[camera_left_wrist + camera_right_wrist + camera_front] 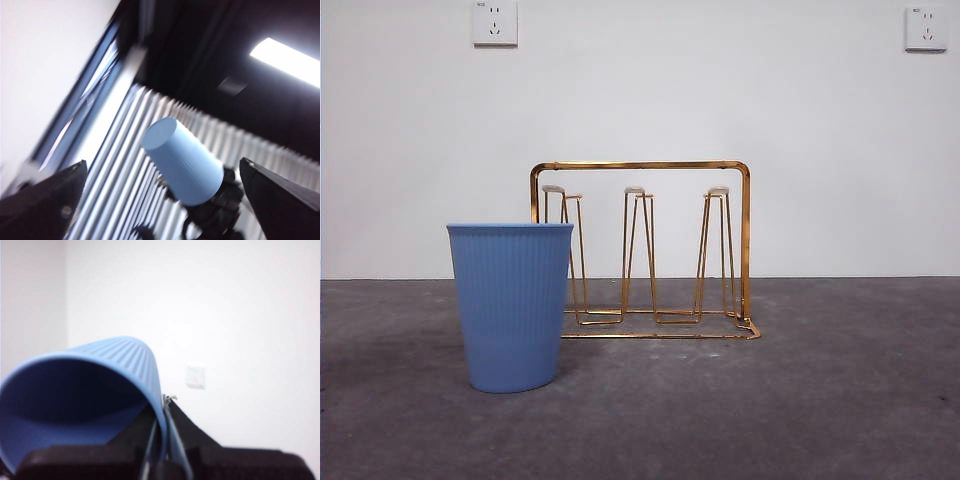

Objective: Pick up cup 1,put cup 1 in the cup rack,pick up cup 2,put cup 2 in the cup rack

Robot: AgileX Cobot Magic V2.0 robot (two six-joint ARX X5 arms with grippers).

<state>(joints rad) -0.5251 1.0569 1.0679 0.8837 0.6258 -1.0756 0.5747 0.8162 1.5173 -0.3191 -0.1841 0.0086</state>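
Right gripper (pixel 162 440): your jaws clench a raised blue cup's (pixel 100 390) rim.
Left gripper (pixel 160 200): jaws released, empty.
Risk: thin rim grip could slip while you invert it onto the cup rack (pixel 640 250).

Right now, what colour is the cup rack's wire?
Gold, clearest in the front view: the cup rack.

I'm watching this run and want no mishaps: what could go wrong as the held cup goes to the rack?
1. The right gripper pinches only the thin rim wall of the held cup, so it could slip or tilt.
2. The standing cup overlaps the left end of the rack, and a descent there might knock it.
3. The loops are narrow, so a misaligned mouth could snag.
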